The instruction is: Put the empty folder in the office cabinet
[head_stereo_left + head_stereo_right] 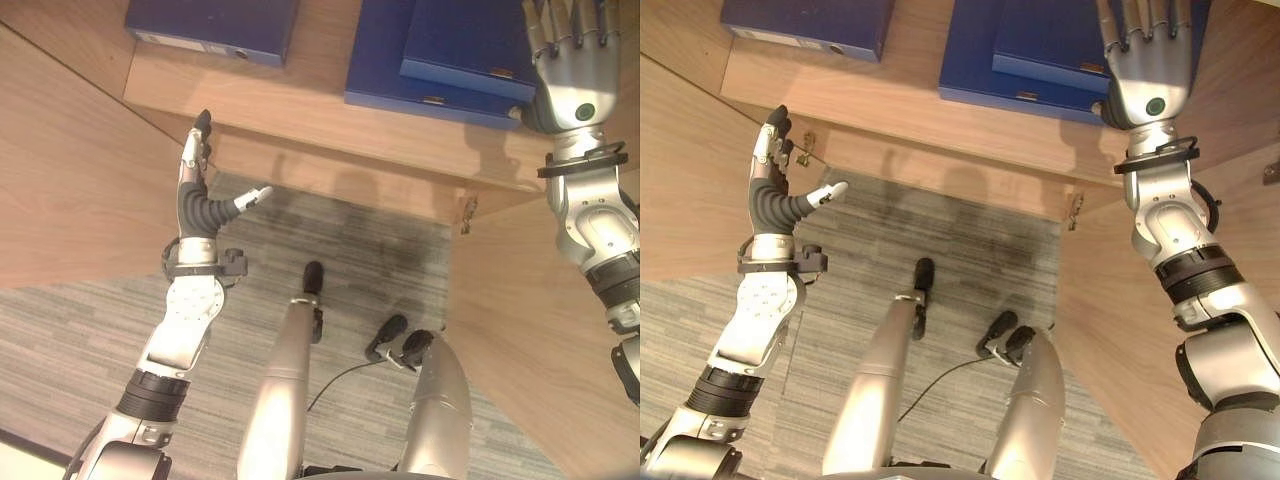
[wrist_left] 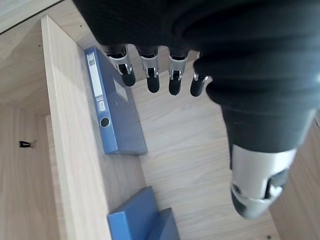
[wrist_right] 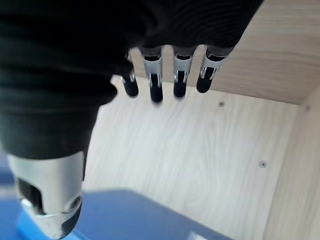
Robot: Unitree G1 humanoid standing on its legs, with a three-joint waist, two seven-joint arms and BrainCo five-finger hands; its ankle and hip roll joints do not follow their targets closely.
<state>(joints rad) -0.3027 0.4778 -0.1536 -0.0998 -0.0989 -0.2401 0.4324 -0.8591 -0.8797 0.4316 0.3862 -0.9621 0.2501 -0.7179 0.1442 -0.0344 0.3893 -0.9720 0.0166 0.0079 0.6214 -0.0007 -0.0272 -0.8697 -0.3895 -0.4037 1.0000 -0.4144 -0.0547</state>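
Note:
Three blue folders lie flat on the cabinet shelf (image 1: pixel 330 130). One folder (image 1: pixel 210 25) lies alone at the left. At the right, an upper folder (image 1: pixel 470 45) rests on a lower one (image 1: pixel 380 75). My right hand (image 1: pixel 575 70) reaches into the cabinet over the right end of the upper folder (image 3: pixel 130 215), its fingers (image 3: pixel 160 80) straight and holding nothing. I cannot tell whether it touches the folder. My left hand (image 1: pixel 195 205) is raised in front of the shelf's left end, open and empty, with its fingers (image 2: pixel 150 75) pointing towards the lone folder (image 2: pixel 112 110).
The left cabinet door (image 1: pixel 70 180) and the right cabinet door (image 1: pixel 540 300) stand open on either side of me. Grey carpet (image 1: pixel 350 250) lies below the shelf edge. The cabinet's right inner wall (image 3: pixel 285 165) is close to my right hand.

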